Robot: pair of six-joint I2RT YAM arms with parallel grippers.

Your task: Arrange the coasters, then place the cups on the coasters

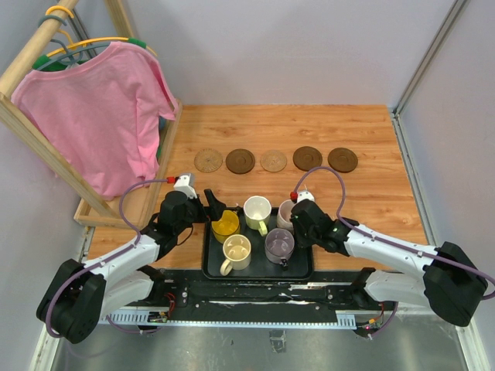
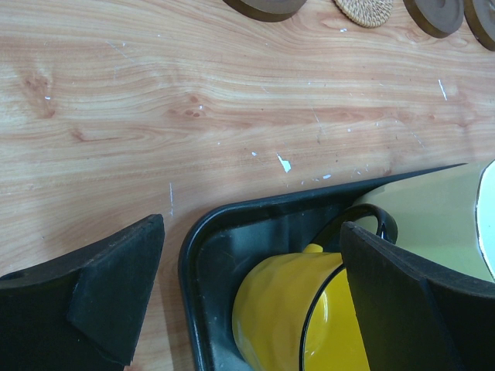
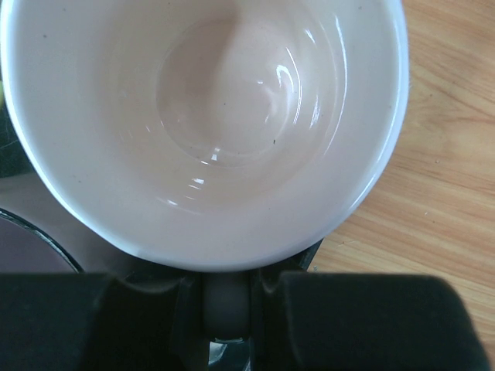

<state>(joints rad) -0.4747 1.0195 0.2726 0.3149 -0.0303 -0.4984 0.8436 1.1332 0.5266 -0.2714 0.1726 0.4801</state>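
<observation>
Five coasters lie in a row at the back of the table: tan [image 1: 208, 160], dark brown [image 1: 240, 161], tan [image 1: 273, 160], dark brown [image 1: 307, 158], dark brown [image 1: 343, 159]. Five cups stand in the black tray [image 1: 207, 270]: yellow [image 1: 226, 226], whitish-green [image 1: 257, 210], pale pink [image 1: 287, 212], cream [image 1: 237, 251], greyish-purple [image 1: 279, 244]. My left gripper [image 2: 254, 259] is wide open over the tray's corner [image 2: 189, 263], one finger over the yellow cup [image 2: 294, 309], the other outside the tray. My right gripper [image 3: 227, 309] is shut on the pale pink cup's [image 3: 209, 116] handle [image 3: 227, 297].
A wooden rack with a pink shirt [image 1: 100, 116] stands at the left, its base reaching the table. Grey walls close in the back and the right side. The whitish-green cup [image 2: 433, 216] sits just right of the yellow one.
</observation>
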